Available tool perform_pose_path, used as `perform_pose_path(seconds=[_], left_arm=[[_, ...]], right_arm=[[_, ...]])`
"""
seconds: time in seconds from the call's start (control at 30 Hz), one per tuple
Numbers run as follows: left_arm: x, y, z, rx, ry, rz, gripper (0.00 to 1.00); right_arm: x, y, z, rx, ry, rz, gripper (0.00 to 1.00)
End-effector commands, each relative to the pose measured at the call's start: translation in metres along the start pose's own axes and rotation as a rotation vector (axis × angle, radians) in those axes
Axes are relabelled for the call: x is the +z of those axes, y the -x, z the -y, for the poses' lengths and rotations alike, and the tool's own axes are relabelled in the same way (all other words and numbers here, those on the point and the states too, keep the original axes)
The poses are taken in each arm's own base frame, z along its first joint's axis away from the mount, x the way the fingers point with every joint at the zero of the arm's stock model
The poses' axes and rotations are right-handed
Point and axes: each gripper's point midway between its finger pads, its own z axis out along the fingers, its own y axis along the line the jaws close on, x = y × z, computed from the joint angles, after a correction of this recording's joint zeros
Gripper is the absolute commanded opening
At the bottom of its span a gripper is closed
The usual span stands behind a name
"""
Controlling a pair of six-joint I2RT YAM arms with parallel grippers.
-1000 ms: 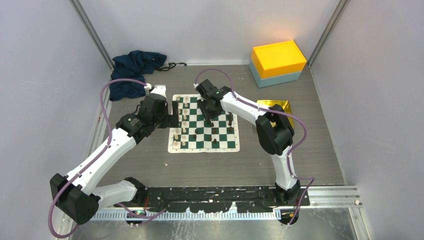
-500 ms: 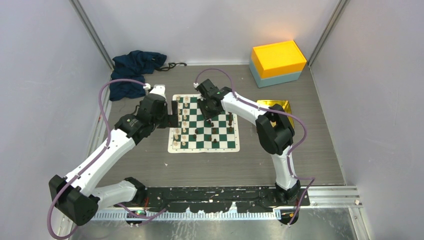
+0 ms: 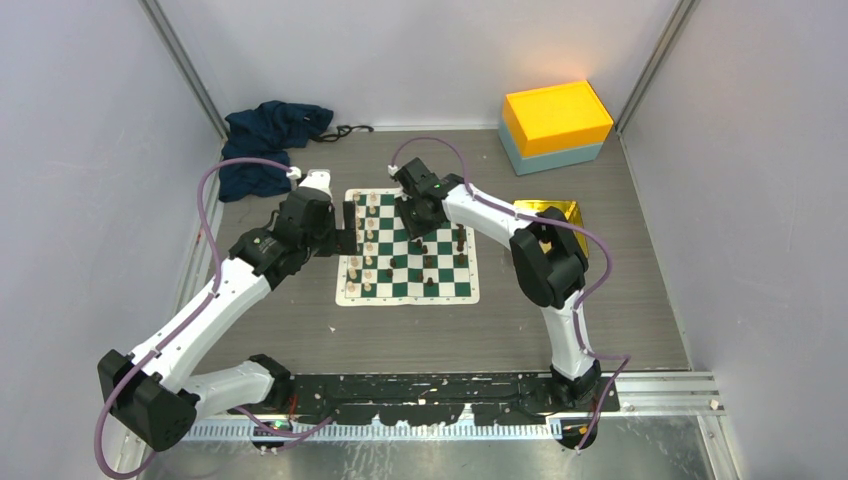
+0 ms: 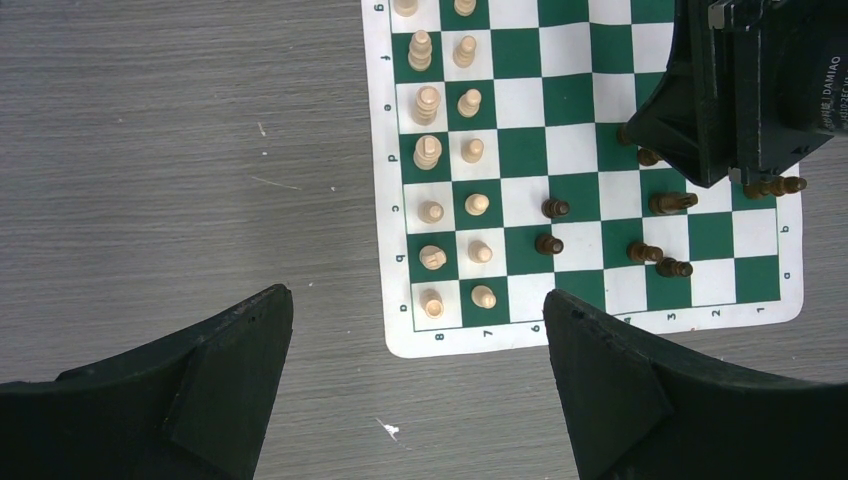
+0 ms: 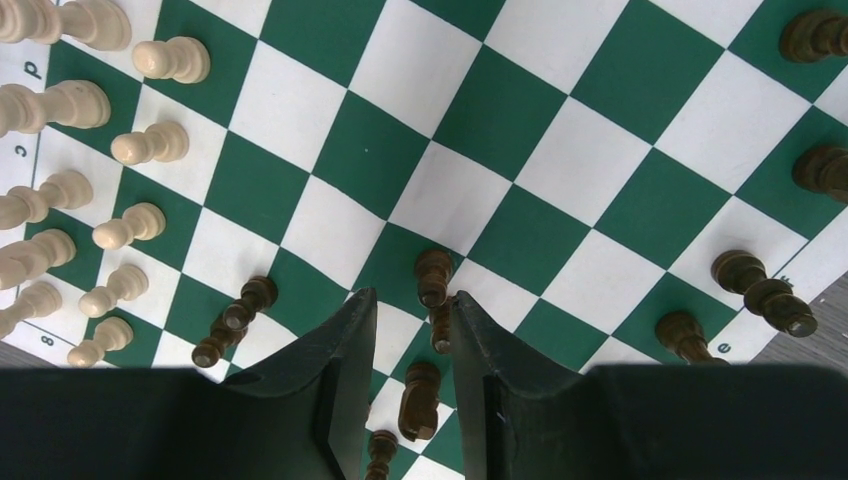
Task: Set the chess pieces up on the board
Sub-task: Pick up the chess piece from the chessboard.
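Observation:
The board (image 3: pixel 405 297) lies mid-table; it also shows in the left wrist view (image 4: pixel 385 200) and the right wrist view (image 5: pixel 500 110). Cream-white pieces (image 3: pixel 368 245) stand in two columns along its left side (image 4: pixel 430 155) (image 5: pixel 150 145). Dark pieces (image 3: pixel 430 262) are scattered over its right half (image 4: pixel 555 208). My left gripper (image 3: pixel 345 228) hovers off the board's left edge, jaws wide open and empty (image 4: pixel 416 293). My right gripper (image 3: pixel 417 230) hangs low over the board's far middle (image 4: pixel 750 90), jaws narrowly open (image 5: pixel 412 294). A few dark pieces (image 5: pixel 418 400) stand between and just beyond its fingers, none gripped.
An orange and teal box (image 3: pixel 556 125) stands at the back right. A shiny gold tray (image 3: pixel 550 212) lies right of the board, partly under the right arm. A dark blue cloth (image 3: pixel 270 140) is bunched at the back left. Grey walls enclose the table.
My right gripper has shifted very slightly toward the far left over the board. The left arm and the pieces have not visibly moved.

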Motion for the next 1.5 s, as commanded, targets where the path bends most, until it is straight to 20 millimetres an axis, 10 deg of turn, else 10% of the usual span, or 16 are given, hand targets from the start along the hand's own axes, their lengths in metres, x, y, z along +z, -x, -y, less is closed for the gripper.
perform_pose_path(seconds=[0.0,0.7,1.47], left_arm=[[-0.003,0.007,0.0,-0.023,-0.006,0.03,0.96],[-0.001,0.003,0.0,-0.025,-0.005,0.019,0.96],[-0.001,0.003,0.0,-0.028,-0.005,0.02,0.96]], right_arm=[[0.002,0.009,0.0,0.016,0.012,0.031,0.39],[0.015,-0.004,0.0,0.037,0.046,-0.009,0.37],[-0.006,0.019,0.013,0.034,-0.021,0.054,0.05]])
